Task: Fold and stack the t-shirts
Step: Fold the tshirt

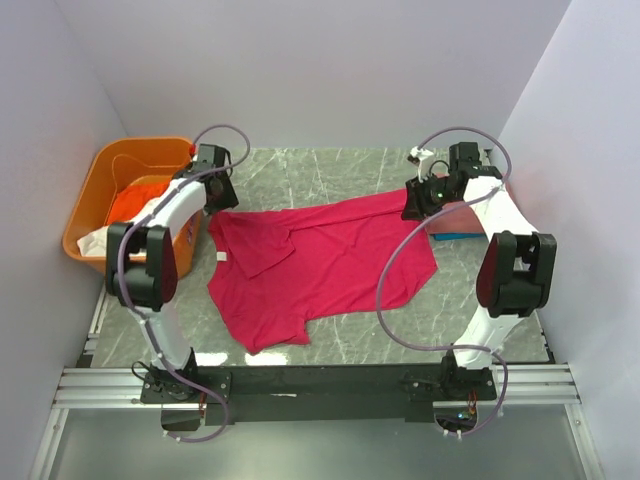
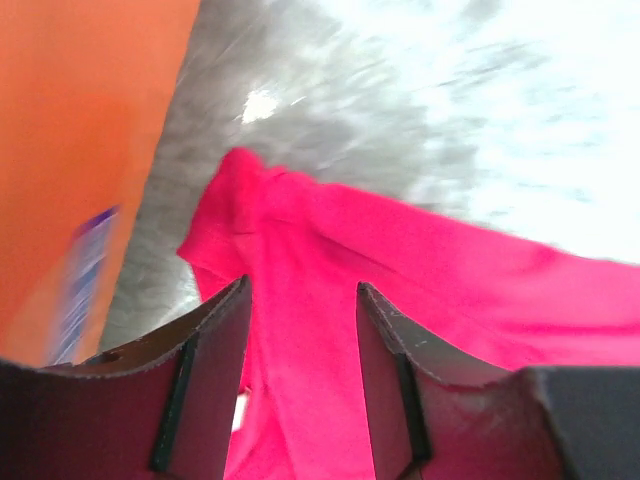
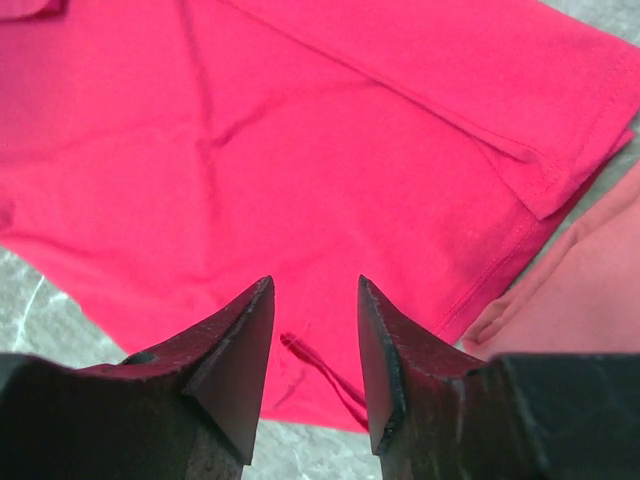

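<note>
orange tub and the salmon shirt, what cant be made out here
Orange tub, top view: left arm covers part of its clothes; too small to count.
Tub label, left wrist: blurred, unreadable.
Salmon shirt: cut by right wrist frame edge; right arm hides most from above.

The top view is bright and evenly lit by soft light from above, with pale walls, only faint shadows on the table [image 1: 350,170] beneath the arms, and the crimson t-shirt [image 1: 320,265] strongly saturated yet sharp. In the left wrist view the far table surface is blown out to white glare at the upper right, the orange tub [image 2: 70,150] and its label are smeared by blur, and the fingers [image 2: 205,380] of the left gripper [image 2: 302,285] look dark and soft. The right wrist view is the sharpest, with the shirt's hem stitching crisp, while the fingers [image 3: 225,390] of the right gripper [image 3: 315,282] sit in shadow at the bottom edge.
</note>
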